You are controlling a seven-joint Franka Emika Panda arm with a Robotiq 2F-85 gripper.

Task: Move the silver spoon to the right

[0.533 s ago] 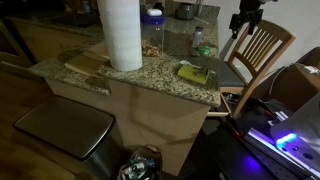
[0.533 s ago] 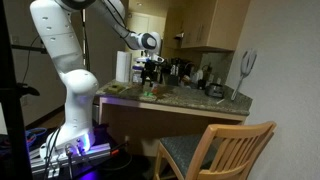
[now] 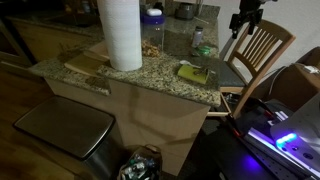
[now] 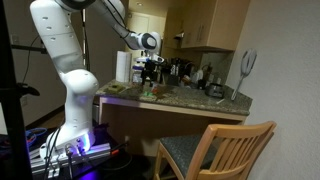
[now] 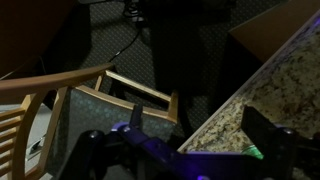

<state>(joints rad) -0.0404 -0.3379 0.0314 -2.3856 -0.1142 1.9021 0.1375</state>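
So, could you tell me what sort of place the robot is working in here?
Most likely a home kitchen: there is a granite counter carrying a paper towel roll, wall cabinets behind it, and a wooden dining chair beside the counter.

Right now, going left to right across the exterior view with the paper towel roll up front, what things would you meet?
Metal bin lid → paper towel roll → green object → wooden chair.

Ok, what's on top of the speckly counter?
A tall white paper towel roll, a flat wooden board beside it, and a green-yellow pad. Containers stand further back, too blurry to name. Whatever sits behind the roll is covered.
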